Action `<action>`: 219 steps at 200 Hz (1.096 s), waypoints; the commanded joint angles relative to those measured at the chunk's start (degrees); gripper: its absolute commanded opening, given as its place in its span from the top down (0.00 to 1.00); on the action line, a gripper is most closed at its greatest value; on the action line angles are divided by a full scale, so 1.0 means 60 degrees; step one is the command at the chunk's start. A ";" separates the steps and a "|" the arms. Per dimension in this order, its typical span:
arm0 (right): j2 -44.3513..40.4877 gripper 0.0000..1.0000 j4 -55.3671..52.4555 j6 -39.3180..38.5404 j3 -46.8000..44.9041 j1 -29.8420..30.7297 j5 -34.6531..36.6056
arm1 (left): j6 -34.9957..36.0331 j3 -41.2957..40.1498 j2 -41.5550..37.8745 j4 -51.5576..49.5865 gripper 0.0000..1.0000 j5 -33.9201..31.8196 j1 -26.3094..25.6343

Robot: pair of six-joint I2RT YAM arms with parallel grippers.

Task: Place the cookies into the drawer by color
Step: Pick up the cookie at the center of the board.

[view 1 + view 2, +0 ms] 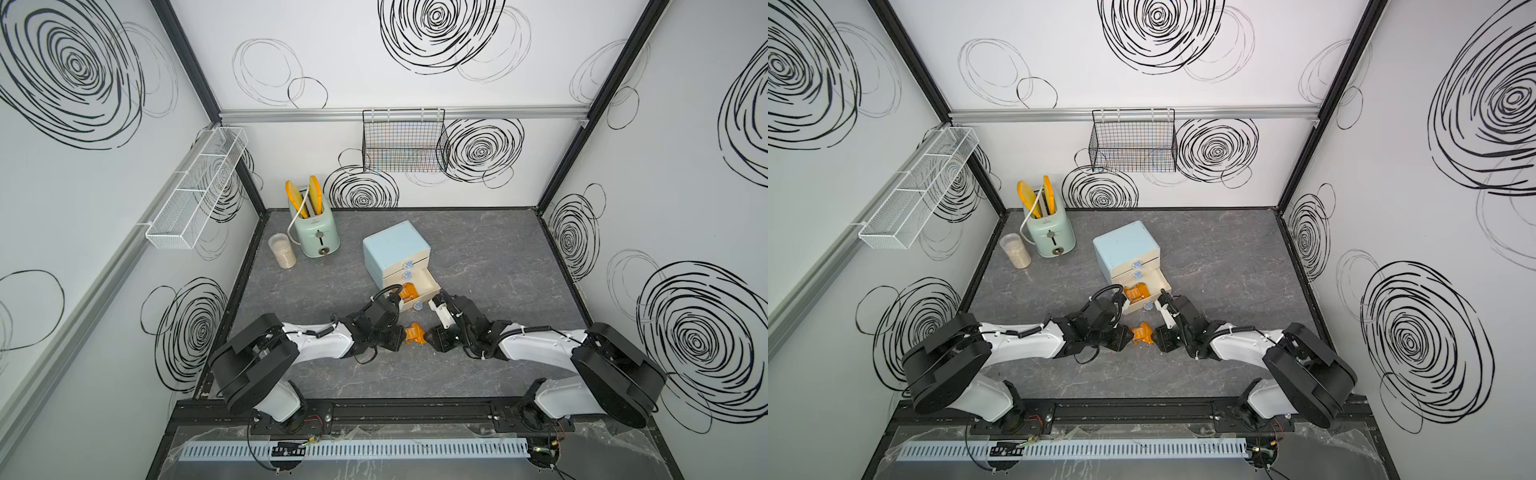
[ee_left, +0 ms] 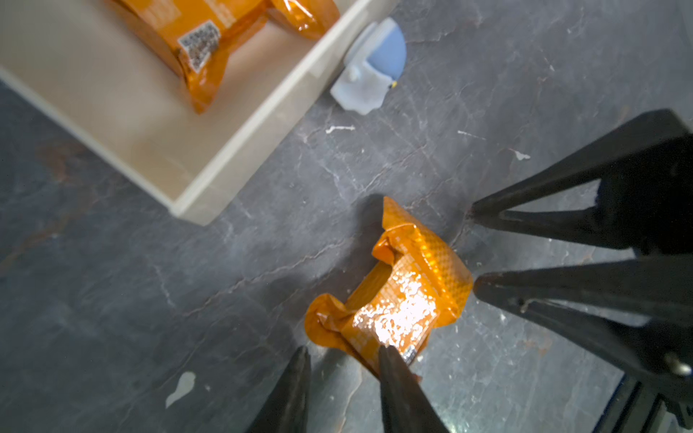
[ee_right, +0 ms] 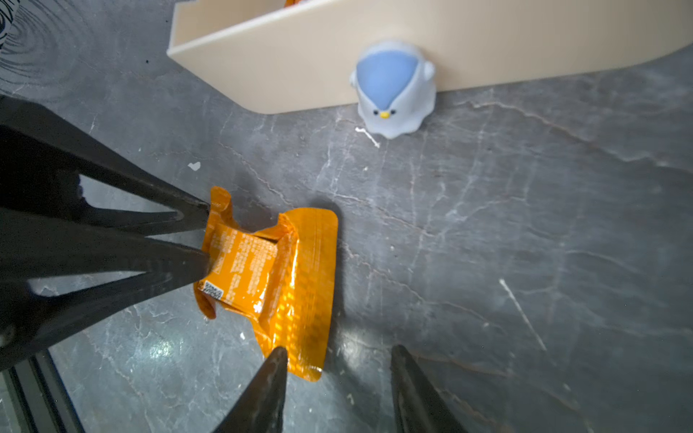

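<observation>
Centrally, crinkly orange foil cookie (image 2: 405,285) on marbled table (image 2: 112,300), both jaws parted, empty

Grey marbled tabletop (image 1: 498,257): drawer (image 1: 392,245), toaster (image 1: 318,237), jar (image 1: 282,251), orange cookie packet (image 1: 414,333).

White swirl-scribbled walls (image 1: 332,62); grey marbled tabletop (image 1: 498,257); black wire basket (image 1: 405,141).

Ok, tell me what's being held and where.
Nothing looks gripped: the orange cookie packet lies on the table between the left gripper and right gripper, both open.
</observation>
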 commanded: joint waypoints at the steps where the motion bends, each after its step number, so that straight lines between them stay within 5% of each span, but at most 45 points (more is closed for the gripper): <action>1: -0.0217 0.52 -0.0234 0.0169 -0.0124 -0.0118 -0.0202 | -0.0062 0.0007 0.0207 0.0016 0.68 -0.0238 0.0054; 107: 0.0610 0.46 0.1684 0.1262 -0.0663 -0.1120 -0.3230 | 0.0084 -0.0049 0.0208 -0.0287 0.78 -0.0565 0.0015; 219: 0.2308 0.55 0.3281 0.2159 -0.0721 -0.1092 -0.4283 | 0.0084 -0.0199 0.0237 -0.0326 0.79 -0.0552 -0.0055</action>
